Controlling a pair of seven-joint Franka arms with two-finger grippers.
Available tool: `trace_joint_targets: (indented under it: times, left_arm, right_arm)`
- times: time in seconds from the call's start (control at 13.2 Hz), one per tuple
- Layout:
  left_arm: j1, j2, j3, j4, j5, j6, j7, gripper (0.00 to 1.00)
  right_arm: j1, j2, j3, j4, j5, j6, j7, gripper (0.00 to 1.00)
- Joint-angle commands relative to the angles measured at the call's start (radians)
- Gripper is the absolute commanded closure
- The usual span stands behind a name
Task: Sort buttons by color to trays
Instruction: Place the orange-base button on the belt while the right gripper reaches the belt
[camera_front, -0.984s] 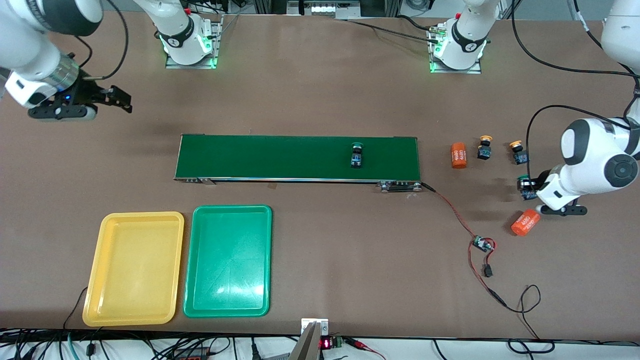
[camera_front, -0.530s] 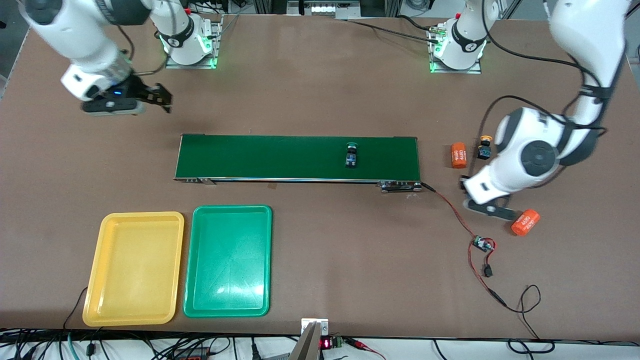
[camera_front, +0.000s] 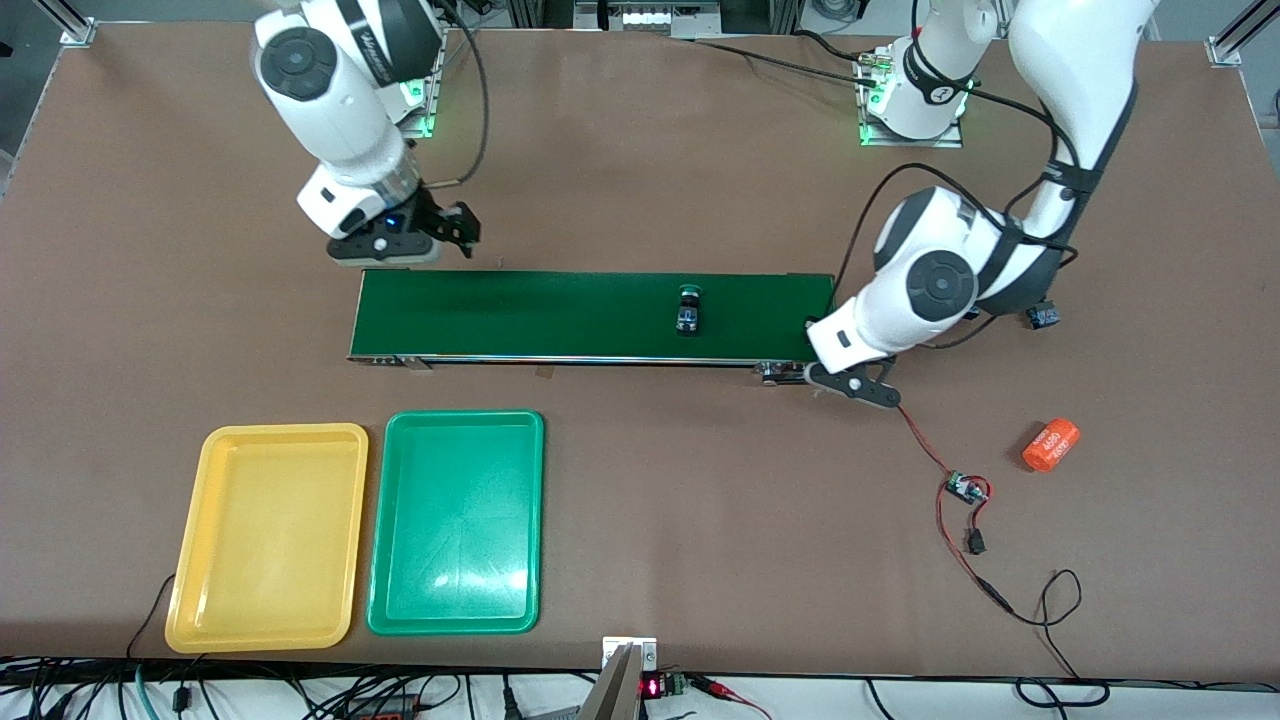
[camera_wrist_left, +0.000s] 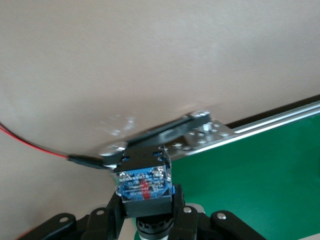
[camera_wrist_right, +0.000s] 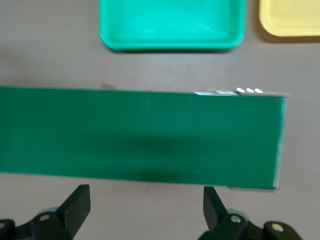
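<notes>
My left gripper (camera_front: 848, 384) hangs over the end of the dark-green conveyor belt (camera_front: 560, 316) at the left arm's end of the table. It is shut on a button (camera_wrist_left: 144, 184) with a black body and a blue base; its cap is hidden. A green-capped button (camera_front: 688, 309) lies on the belt. Another button (camera_front: 1041, 316) peeks out from under the left arm. My right gripper (camera_front: 392, 247) hovers open and empty by the belt's other end. The yellow tray (camera_front: 285, 431) and green tray (camera_front: 465, 416) lie side by side, nearer the front camera than the belt, both empty.
An orange cylinder (camera_front: 1050, 445) lies on the table toward the left arm's end. A small circuit board (camera_front: 965, 488) on red wires runs from the belt's end toward the front edge. The right wrist view shows the belt (camera_wrist_right: 140, 135), green tray (camera_wrist_right: 172, 44) and yellow tray (camera_wrist_right: 290, 29).
The left arm has carried the button from beside the orange cylinders to the belt's end. The right arm swung in over the belt's other end. The button on the belt drifted toward the right arm's end.
</notes>
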Motion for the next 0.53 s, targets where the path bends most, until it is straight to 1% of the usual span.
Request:
trace_joint_targets:
  times: [0.0, 0.15, 0.3, 0.38, 0.45]
  left_arm:
    - [-0.047, -0.028, 0.012, -0.052, -0.027, -0.002, -0.076, 1.00]
    - [-0.061, -0.034, 0.012, -0.086, -0.065, 0.004, -0.084, 1.00]
    - [-0.076, -0.040, 0.012, -0.101, -0.068, 0.006, -0.087, 0.99]
    - [-0.085, -0.042, 0.012, -0.107, -0.068, 0.004, -0.087, 0.98]
    - [-0.089, -0.040, 0.012, -0.110, -0.068, 0.004, -0.085, 0.74]
  right_arm:
    - [0.058, 0.172, -0.011, 0.180, -0.010, -0.018, 0.086, 0.00]
    - [0.078, 0.215, -0.011, 0.203, -0.012, -0.008, 0.113, 0.00]
    - [0.077, 0.217, -0.011, 0.200, -0.013, -0.014, 0.114, 0.00]
    - [0.072, 0.213, -0.012, 0.195, -0.013, -0.016, 0.114, 0.00]
    - [0.074, 0.213, -0.012, 0.192, -0.013, -0.018, 0.114, 0.00]
